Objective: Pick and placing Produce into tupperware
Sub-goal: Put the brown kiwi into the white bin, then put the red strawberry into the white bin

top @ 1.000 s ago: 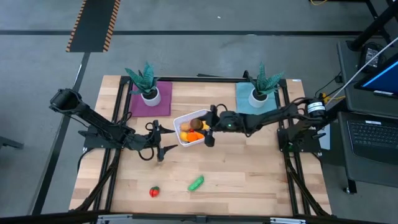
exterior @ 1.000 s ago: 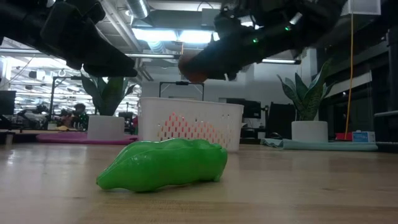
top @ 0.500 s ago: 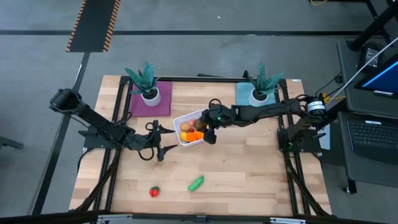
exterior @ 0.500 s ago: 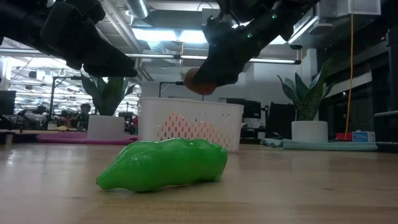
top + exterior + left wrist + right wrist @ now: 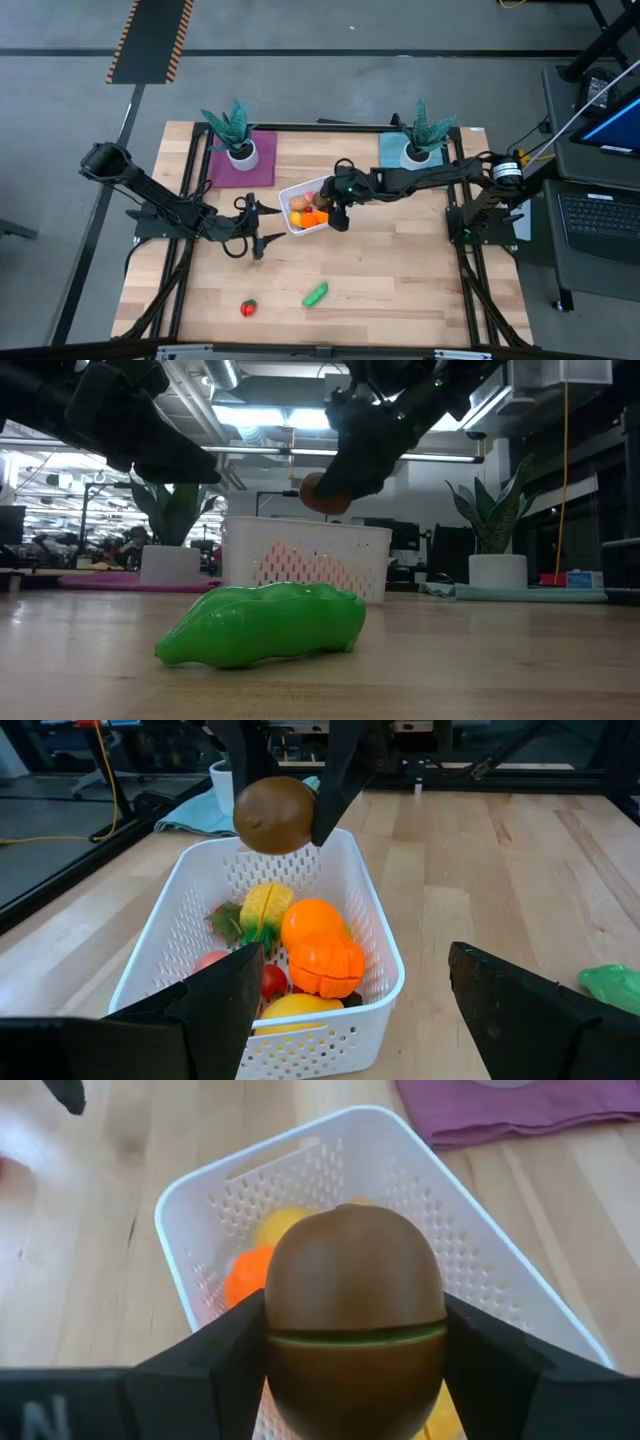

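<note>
Right tool (image 5: 352,1380) clenched a brown kiwi (image 5: 354,1305) above the white basket (image 5: 297,226); the wrist views revealed its colour. Left tool (image 5: 250,228) waited released beside the basket. Overhead appeared the green pod (image 5: 316,294) and red fruit (image 5: 248,308) on the desk (image 5: 400,290).

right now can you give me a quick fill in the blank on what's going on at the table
1. The right gripper holds a round ____ toy fruit above the white perforated plastic basket.
2. The elongated green toy vegetable lies on the ____.
3. The left gripper holds ____.

Missing words: brown; table; nothing
</note>
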Available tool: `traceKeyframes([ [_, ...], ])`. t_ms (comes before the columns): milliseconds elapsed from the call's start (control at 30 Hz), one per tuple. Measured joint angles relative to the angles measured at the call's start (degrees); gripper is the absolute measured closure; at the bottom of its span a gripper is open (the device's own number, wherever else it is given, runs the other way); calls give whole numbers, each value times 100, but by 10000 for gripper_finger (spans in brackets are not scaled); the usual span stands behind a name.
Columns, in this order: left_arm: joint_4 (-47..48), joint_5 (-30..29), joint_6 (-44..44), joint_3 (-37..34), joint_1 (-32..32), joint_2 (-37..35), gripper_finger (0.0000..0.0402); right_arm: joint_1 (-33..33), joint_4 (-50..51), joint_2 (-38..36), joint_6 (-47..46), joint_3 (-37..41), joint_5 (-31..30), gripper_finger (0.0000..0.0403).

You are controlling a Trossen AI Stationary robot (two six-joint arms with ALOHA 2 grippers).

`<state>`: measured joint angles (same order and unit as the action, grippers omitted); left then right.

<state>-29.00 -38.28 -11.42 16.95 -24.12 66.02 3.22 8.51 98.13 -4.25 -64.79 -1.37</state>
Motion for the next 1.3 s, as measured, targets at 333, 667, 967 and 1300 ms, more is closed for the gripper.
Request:
traceKeyframes([
  [333,7,0,0,0,0,0,93,0,-135,292,53,6,-47,158],
  [667,123,4,-4,2,-2,2,93,37,-624,849,313,11,-200,158],
  [967,123,4,-4,2,-2,2,93,111,-857,909,398,11,-205,158],
  [1300,125,4,-4,2,-4,2,93,109,-913,909,262,11,-203,17],
])
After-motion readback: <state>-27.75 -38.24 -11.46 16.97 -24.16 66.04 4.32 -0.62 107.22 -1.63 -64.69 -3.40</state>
